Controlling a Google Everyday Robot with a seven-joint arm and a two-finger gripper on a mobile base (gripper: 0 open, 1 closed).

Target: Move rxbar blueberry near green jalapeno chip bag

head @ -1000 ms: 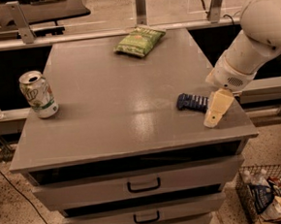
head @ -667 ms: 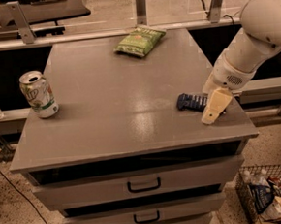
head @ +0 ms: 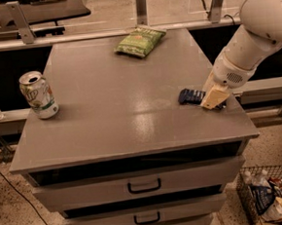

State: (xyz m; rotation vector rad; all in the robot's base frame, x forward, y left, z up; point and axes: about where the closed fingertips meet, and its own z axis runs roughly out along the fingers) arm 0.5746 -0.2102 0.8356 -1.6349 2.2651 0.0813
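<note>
The rxbar blueberry (head: 190, 96), a dark-blue flat wrapper, lies near the right edge of the grey cabinet top (head: 125, 96). My gripper (head: 213, 99) is down at the bar's right end and covers that end. The white arm reaches in from the upper right. The green jalapeno chip bag (head: 140, 40) lies at the far edge of the top, a little right of centre and well apart from the bar.
A green-and-white soda can (head: 38, 94) stands upright near the left edge. Drawers with dark handles (head: 144, 186) are below the front edge. A wire basket of packets (head: 274, 196) sits on the floor at lower right. A rail runs behind the cabinet.
My gripper has shifted slightly left and away from the front edge, onto the bar's right end. The bag and the can have not moved.
</note>
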